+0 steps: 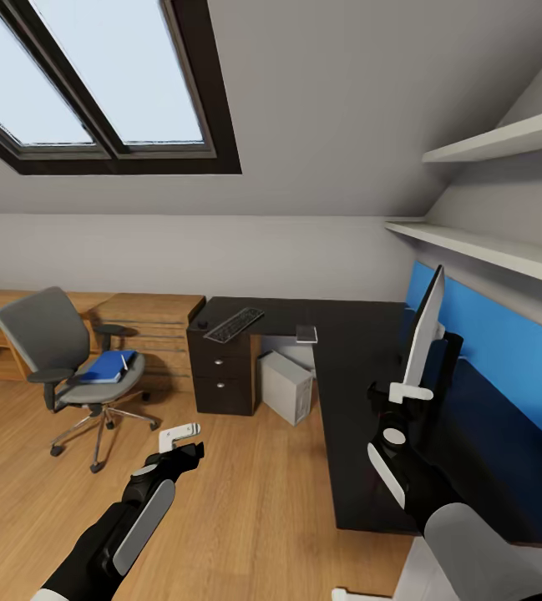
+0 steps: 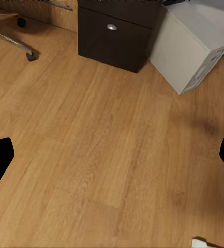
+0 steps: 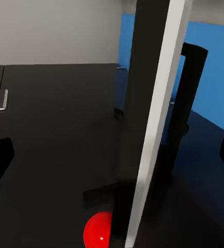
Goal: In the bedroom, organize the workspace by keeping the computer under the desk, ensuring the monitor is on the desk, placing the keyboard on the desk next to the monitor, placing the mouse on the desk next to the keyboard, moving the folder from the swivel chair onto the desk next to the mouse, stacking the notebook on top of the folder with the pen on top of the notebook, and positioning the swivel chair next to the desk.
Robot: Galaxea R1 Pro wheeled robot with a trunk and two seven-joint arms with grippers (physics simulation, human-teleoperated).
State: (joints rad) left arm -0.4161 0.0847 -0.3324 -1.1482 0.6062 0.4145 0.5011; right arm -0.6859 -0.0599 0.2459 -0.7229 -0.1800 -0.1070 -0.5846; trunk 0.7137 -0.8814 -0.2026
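Right gripper (image 3: 112,155) jaws spread, monitor (image 3: 153,113) edge-on between them, untouched (red dot at base). Left gripper (image 2: 112,155) spread, above floor. Judgement: advance squarely, grip panel edges gently, avoid tipping.

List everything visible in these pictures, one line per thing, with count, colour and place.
desk: one, black, L-shaped, along the right wall
monitor: one, white-edged, upright on the desk
keyboard: one, black, on the desk's far corner
notebook: one, dark with a white edge, on the desk beside the keyboard
computer: one, white, on the floor under the desk
drawer unit: one, dark, under the keyboard end
swivel chair: one, grey, on the wood floor at left
folder: one, blue, on the chair seat
red ball: one, by the monitor's base
shelves: two, white, right wall
skylight: one, dark-framed, ceiling
left gripper: open, over the floor
right gripper: open, by the monitor
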